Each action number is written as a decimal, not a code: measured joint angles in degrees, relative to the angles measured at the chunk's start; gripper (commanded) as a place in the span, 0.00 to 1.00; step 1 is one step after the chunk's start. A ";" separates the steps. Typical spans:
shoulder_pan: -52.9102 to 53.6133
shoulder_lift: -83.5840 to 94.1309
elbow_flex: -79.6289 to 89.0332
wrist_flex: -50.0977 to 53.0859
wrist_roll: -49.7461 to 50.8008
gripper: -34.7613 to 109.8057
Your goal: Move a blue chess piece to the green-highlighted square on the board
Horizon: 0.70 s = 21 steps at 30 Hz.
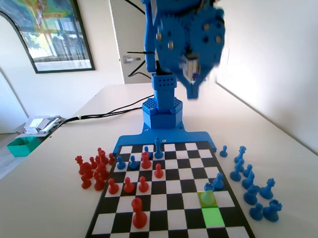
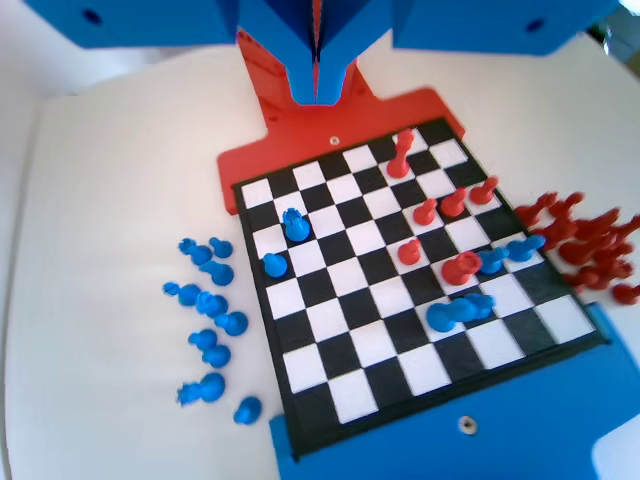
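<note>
The blue chess piece, a crown-headed one tinted pale green, stands on the yellow-olive square near the board's right edge in the fixed view. The green-highlighted square lies directly in front of it, one row nearer the camera, with nothing on it. My gripper hangs high above the board's far end, blurred, its jaws together and holding nothing. In the wrist view the gripper points down from the top edge, shut, with the board far below it; the same piece stands near the board's left side.
Several blue pieces stand on the table right of the board, and several red ones on the left. Red and blue pieces crowd the board's far half. A tall red piece stands near the front left.
</note>
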 measured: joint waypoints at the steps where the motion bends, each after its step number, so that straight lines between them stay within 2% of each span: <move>1: -0.18 -1.93 -0.53 -0.79 0.70 0.25; 11: -1.58 -20.30 -8.70 -5.98 4.57 0.28; 21: -2.64 -31.73 -15.12 -8.96 3.96 0.32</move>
